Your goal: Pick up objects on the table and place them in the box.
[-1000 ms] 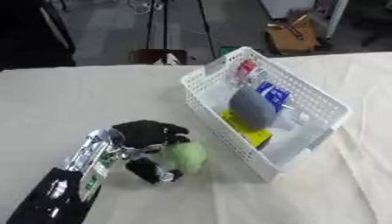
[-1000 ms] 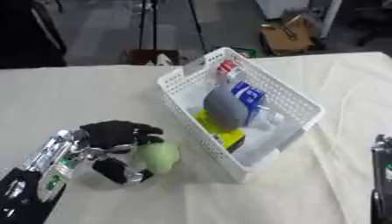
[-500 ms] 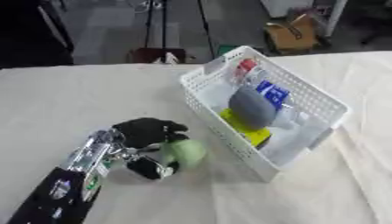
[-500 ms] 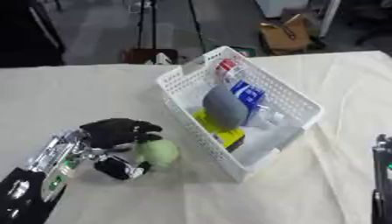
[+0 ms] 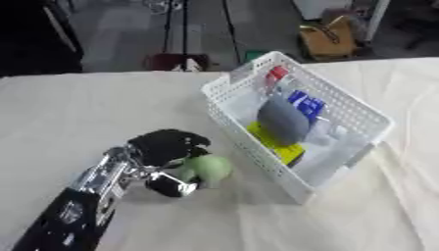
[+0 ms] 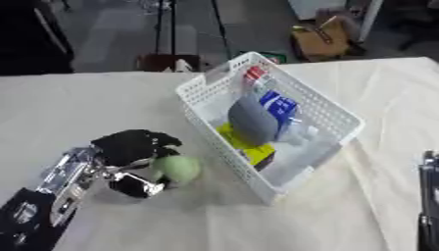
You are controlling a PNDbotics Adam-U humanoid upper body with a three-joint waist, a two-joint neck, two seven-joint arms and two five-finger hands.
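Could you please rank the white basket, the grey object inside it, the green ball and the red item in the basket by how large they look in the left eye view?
1. white basket
2. grey object
3. green ball, held in the left hand; it lies nearer the camera, so its true size against the grey object is unsure
4. red item, only partly visible

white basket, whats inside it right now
In the white basket: a grey rounded object on a yellow flat item, a blue packet and something red. Whatever lies beneath them is covered.

The left robot hand [image 5: 163,149] covers part of the green object [image 5: 206,169]. Only a dark sliver of the right arm [image 6: 428,196] shows (its hand out of view).
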